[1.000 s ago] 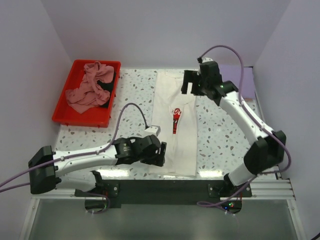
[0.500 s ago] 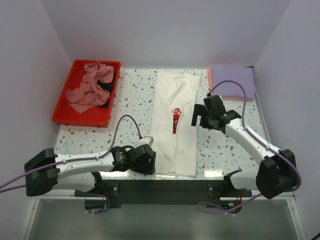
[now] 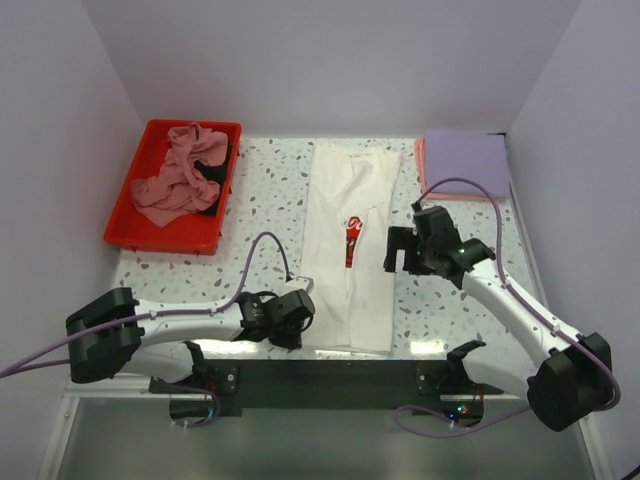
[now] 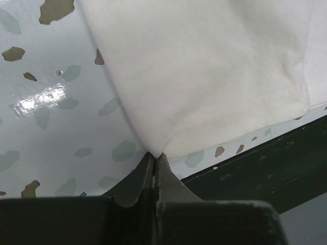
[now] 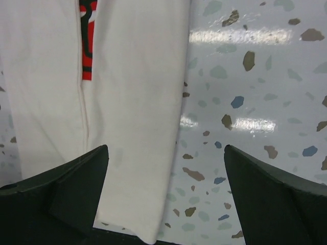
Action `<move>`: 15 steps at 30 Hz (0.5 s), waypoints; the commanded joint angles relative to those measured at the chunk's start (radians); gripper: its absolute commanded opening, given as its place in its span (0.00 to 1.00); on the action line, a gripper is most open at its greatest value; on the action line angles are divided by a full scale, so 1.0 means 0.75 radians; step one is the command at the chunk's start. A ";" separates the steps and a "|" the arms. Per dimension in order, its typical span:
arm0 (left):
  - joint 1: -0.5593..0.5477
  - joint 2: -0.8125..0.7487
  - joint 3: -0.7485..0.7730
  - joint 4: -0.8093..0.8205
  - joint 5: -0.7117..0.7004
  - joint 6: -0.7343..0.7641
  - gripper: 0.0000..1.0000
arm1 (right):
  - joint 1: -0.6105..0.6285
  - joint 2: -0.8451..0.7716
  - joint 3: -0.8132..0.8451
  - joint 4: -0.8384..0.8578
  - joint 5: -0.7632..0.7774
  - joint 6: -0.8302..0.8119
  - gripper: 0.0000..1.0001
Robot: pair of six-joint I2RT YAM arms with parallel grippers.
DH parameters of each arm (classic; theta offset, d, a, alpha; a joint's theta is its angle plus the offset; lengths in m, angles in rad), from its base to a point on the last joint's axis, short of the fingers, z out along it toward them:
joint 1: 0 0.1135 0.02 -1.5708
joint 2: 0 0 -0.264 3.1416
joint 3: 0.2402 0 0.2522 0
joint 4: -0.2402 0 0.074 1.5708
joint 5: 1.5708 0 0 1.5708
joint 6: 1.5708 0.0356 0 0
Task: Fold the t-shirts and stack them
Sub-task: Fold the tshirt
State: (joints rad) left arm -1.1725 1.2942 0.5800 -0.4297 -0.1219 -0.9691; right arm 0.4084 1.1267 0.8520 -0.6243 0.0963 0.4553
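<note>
Within the last second the left gripper (image 4: pixel 155 155) clamped shut on the near-left hem corner of the white tee (image 3: pixel 350 250), which lay lengthwise mid-table. The right gripper (image 5: pixel 166 149) descended from the far end and hung open over the tee's right edge, holding nothing. One corner was secured; folding probably awaited a second grip. The hem lay at the near edge of the table (image 3: pixel 450 290); bare surface remained to the right.

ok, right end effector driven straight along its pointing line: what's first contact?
Probably the white t-shirt, at its right edge. The open right end effector straddles that edge, so one side would come down on bare table. Height above the cloth is unclear.
</note>
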 commanded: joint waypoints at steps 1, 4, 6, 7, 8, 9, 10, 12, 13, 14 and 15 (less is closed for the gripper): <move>0.003 0.021 0.032 0.017 -0.007 0.028 0.00 | 0.097 -0.034 -0.074 -0.080 -0.143 -0.016 0.99; 0.003 0.013 0.016 -0.004 -0.003 0.018 0.00 | 0.283 -0.040 -0.164 -0.100 -0.173 0.076 0.99; 0.003 -0.001 -0.010 -0.002 0.007 0.002 0.00 | 0.357 -0.044 -0.225 -0.100 -0.188 0.145 0.99; 0.003 -0.011 -0.019 0.006 0.023 0.000 0.00 | 0.426 -0.044 -0.240 -0.106 -0.192 0.168 0.99; 0.003 -0.016 -0.029 0.008 0.030 0.000 0.00 | 0.455 -0.042 -0.254 -0.112 -0.190 0.188 0.99; 0.003 -0.022 -0.033 0.008 0.032 -0.004 0.00 | 0.478 -0.040 -0.283 -0.115 -0.194 0.233 0.99; 0.003 -0.030 -0.035 0.002 0.032 -0.005 0.00 | 0.519 -0.038 -0.297 -0.113 -0.208 0.258 0.99; 0.003 -0.038 -0.035 -0.008 0.023 -0.005 0.00 | 0.548 -0.034 -0.340 -0.090 -0.220 0.313 0.97; 0.003 -0.042 -0.037 -0.008 0.023 -0.009 0.00 | 0.568 -0.028 -0.353 -0.080 -0.243 0.325 0.97; 0.003 -0.044 -0.041 -0.006 0.023 -0.011 0.00 | 0.576 -0.011 -0.359 -0.070 -0.251 0.334 0.95; 0.003 -0.050 -0.043 -0.002 0.023 -0.013 0.00 | 0.580 -0.001 -0.365 -0.066 -0.253 0.346 0.91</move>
State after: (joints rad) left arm -1.1721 1.2797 0.5674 -0.4259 -0.1120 -0.9691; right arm 0.8253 1.1141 0.5961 -0.6895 -0.0566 0.6342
